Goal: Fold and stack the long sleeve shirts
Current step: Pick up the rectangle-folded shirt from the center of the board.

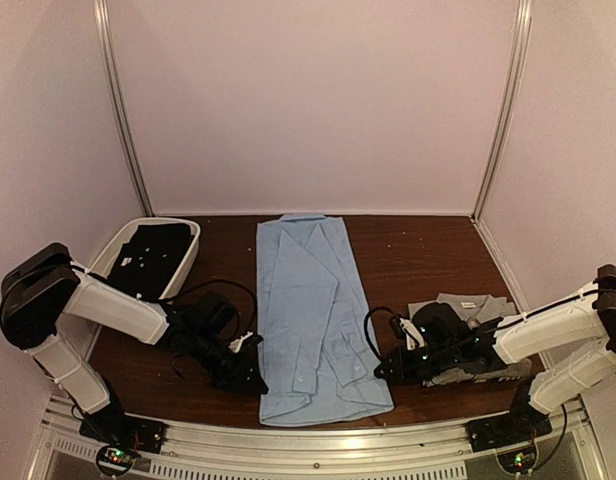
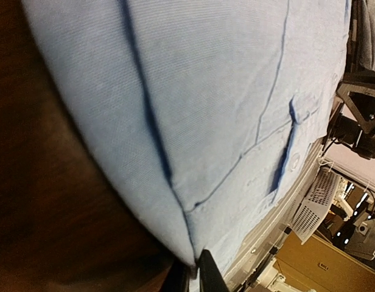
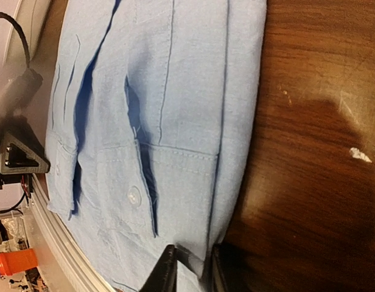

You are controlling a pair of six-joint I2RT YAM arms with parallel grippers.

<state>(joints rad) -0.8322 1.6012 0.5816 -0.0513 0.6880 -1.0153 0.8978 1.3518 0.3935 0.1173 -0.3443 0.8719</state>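
A light blue long sleeve shirt [image 1: 313,310] lies folded into a long strip down the middle of the dark wooden table [image 1: 418,260], collar at the far end. My left gripper [image 1: 254,382] sits low at the strip's left edge near the hem. In the left wrist view that gripper [image 2: 196,269] is shut on the blue fold [image 2: 193,121]. My right gripper [image 1: 381,370] is at the strip's right edge. Its fingers [image 3: 165,274] pinch the folded blue edge [image 3: 193,182] beside a buttoned cuff. A grey shirt [image 1: 483,305] lies folded under my right arm.
A white basket [image 1: 188,262] holding dark clothing [image 1: 148,255] stands at the back left. The metal rail of the table's near edge [image 1: 318,438] runs just below the blue shirt's hem. Pale walls close in the back and sides.
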